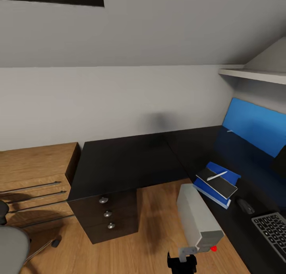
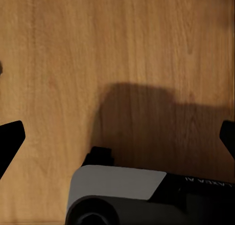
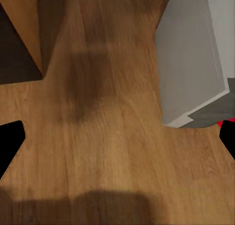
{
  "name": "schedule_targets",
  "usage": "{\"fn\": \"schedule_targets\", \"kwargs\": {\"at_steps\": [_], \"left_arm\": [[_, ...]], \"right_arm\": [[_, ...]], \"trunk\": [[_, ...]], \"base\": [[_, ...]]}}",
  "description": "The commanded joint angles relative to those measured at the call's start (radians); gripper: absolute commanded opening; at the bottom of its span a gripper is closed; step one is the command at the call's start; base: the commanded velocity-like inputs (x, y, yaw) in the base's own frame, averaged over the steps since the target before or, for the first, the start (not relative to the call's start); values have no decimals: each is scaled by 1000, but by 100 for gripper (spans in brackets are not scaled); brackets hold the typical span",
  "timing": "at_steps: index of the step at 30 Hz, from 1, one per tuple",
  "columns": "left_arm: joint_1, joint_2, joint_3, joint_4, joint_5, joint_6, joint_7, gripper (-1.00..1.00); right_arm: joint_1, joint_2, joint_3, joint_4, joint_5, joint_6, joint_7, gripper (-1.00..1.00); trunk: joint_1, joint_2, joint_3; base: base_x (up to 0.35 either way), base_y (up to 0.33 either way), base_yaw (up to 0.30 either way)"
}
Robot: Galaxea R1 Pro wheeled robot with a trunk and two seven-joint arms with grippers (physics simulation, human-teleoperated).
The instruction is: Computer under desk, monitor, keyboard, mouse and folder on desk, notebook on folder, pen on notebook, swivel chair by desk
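Observation:
The computer [image 1: 198,216] stands on the wood floor along the edge of the black desk [image 1: 127,159], its red light facing me. On the desk's right wing lies the blue folder [image 1: 231,176], bearing a dark notebook [image 1: 222,184] with the pen [image 1: 216,175] on top. The mouse [image 1: 245,205] and the keyboard [image 1: 274,230] lie nearer me, with the dark monitor [image 1: 254,127] and a blue panel behind them. The swivel chair [image 1: 12,242] sits at the lower left. My right gripper [image 3: 117,142] hangs open over bare floor beside the computer [image 3: 188,58]. Over the floor too, my left gripper [image 2: 117,137] is open and holds nothing.
The black drawer unit [image 1: 107,214] with silver knobs stands under the desk's left wing. A low wooden cabinet [image 1: 35,166] adjoins it on the left. A white shelf [image 1: 254,74] hangs above the blue panel. Part of my own body [image 2: 117,195] shows below the left gripper.

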Motion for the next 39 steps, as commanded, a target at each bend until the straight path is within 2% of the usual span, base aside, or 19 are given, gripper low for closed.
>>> {"fn": "schedule_targets", "kwargs": {"at_steps": [1,4,11,17,27,35,39], "left_arm": [[0,-3,-9,-3,6,-3,7,100],[0,-7,-8,-3,7,-6,6,100],[0,-5,-7,-3,9,-16,9,100],[0,-4,-7,-2,9,-17,9,100],[0,-4,-7,-1,9,-16,14,100],[0,-4,-6,-1,10,-15,17,100],[0,-4,-6,-1,10,-15,17,100]], "right_arm": [[4,0,9,2,-7,-22,3,100],[10,0,8,3,-7,-46,9,100],[16,0,8,3,-7,-102,11,100],[16,1,9,3,-7,-120,8,100],[16,4,9,3,-7,-127,4,100],[28,6,9,5,-8,-196,1,100],[30,6,9,4,-33,-208,-1,100]], "trunk": [[-4,7,2],[-15,28,12],[-15,28,12],[-15,28,12],[-15,28,12],[-15,28,12],[-15,28,12]], "base": [[0,0,0],[0,0,0],[0,0,205],[-43,10,271],[-289,90,279],[-323,101,283],[-288,59,286]]}}
